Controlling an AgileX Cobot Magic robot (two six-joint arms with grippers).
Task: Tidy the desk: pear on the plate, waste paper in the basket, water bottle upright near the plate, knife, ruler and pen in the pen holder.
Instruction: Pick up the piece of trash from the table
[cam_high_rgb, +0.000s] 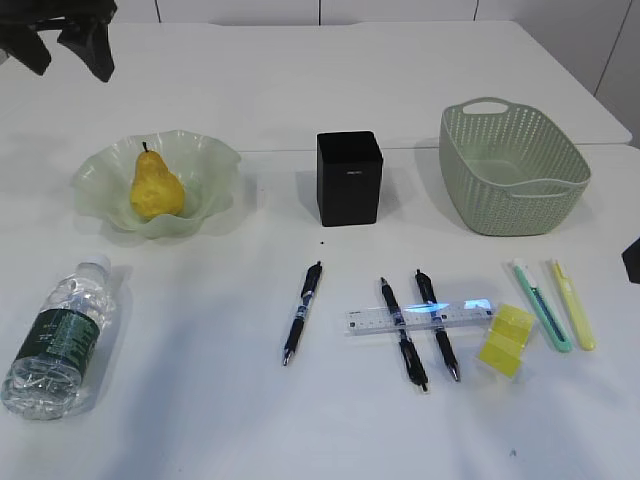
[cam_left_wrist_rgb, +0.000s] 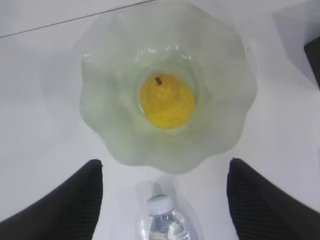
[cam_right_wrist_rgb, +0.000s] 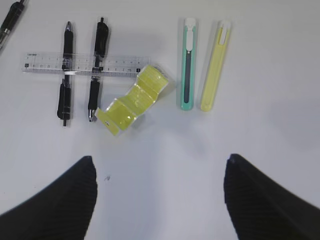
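Note:
The yellow pear (cam_high_rgb: 155, 185) (cam_left_wrist_rgb: 167, 100) stands in the ruffled green plate (cam_high_rgb: 215, 165) (cam_left_wrist_rgb: 110, 125). My left gripper (cam_left_wrist_rgb: 163, 165) (cam_high_rgb: 60, 35) hangs high above it, open and empty. The water bottle (cam_high_rgb: 60, 335) (cam_left_wrist_rgb: 162, 220) lies on its side in front of the plate. My right gripper (cam_right_wrist_rgb: 159, 159) is open and empty over the yellow waste paper (cam_high_rgb: 507, 338) (cam_right_wrist_rgb: 132, 100). The clear ruler (cam_high_rgb: 420, 318) (cam_right_wrist_rgb: 80, 64) lies across two black pens (cam_high_rgb: 403, 332). A third pen (cam_high_rgb: 301, 312) lies to their left. Green (cam_right_wrist_rgb: 187, 65) and yellow (cam_right_wrist_rgb: 216, 65) knives lie to the right. The black pen holder (cam_high_rgb: 349, 178) and the basket (cam_high_rgb: 515, 170) stand behind.
The white desk (cam_high_rgb: 200, 420) ends at a seam behind the plate and the basket. A dark corner of the right arm (cam_high_rgb: 632, 260) shows at the right edge of the exterior view.

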